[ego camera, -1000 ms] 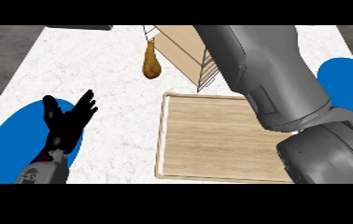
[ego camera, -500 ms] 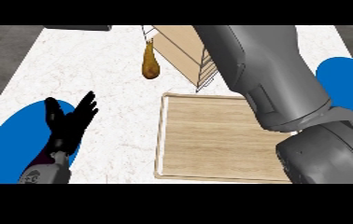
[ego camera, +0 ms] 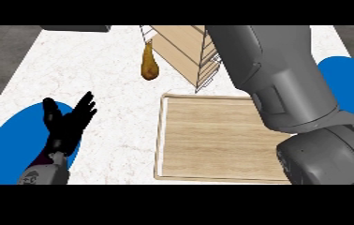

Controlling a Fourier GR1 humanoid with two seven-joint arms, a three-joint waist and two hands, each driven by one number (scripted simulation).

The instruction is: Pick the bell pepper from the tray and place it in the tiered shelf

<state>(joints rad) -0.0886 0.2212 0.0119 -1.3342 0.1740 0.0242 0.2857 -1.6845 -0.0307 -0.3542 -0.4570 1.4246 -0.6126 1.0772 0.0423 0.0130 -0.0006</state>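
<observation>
The wooden tray (ego camera: 207, 139) lies on the counter at centre right, and its visible surface is bare. No bell pepper shows anywhere in the head view. The tiered shelf (ego camera: 181, 48), wooden boards in a wire frame, stands just beyond the tray at the top centre. My right forearm (ego camera: 276, 78) rises from the lower right over the tray's right side to the shelf. It hides part of the shelf, and its hand is cut off at the top. My left hand (ego camera: 68, 123) rests open at the lower left, fingers up.
A brown pear-shaped object (ego camera: 149, 67) sits on the white counter just left of the shelf. A blue plate (ego camera: 21, 135) lies under my left hand at the lower left. Another blue plate (ego camera: 339, 71) peeks out at the right edge.
</observation>
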